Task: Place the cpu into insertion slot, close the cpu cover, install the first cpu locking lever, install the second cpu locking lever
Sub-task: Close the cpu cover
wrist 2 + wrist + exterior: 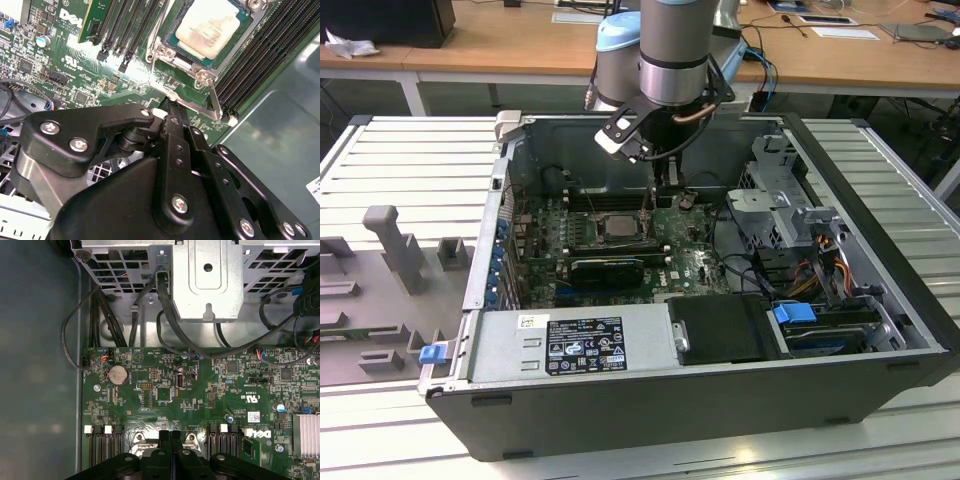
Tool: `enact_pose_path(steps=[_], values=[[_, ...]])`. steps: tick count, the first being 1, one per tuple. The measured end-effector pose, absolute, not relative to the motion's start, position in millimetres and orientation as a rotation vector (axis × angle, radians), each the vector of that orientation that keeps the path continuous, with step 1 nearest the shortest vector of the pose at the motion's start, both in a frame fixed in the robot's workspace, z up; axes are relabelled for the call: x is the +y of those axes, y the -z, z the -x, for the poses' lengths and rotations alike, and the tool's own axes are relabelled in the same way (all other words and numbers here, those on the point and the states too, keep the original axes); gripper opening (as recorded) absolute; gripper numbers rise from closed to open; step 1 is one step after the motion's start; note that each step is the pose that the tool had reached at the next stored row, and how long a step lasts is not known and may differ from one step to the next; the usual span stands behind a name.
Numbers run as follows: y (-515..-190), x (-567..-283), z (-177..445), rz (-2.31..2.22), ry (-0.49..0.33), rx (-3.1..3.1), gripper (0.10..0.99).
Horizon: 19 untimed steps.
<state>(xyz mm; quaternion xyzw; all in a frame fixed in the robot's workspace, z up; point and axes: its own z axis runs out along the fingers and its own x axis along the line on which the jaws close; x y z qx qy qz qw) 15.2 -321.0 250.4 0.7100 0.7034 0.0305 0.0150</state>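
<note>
Near edge first: the graphics card (610, 268). Just beyond it, the cpu (210, 25) lies seated in the insertion slot (592, 228), with the cpu cover (161, 51) down around it. On the exterior view's right of the socket, the gripper (172, 112) has its fingers pinched together with nothing seen between them, tips down at a locking lever (214, 100).

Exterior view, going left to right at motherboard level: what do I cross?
grey fixture blocks → cpu → gripper → metal drive cage
</note>
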Motion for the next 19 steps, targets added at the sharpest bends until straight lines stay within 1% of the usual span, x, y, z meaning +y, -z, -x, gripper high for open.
enact_pose_path(steps=[19], values=[[-250.4,-321.0,-4.4,-2.209,-0.095,2.189,0.106]])
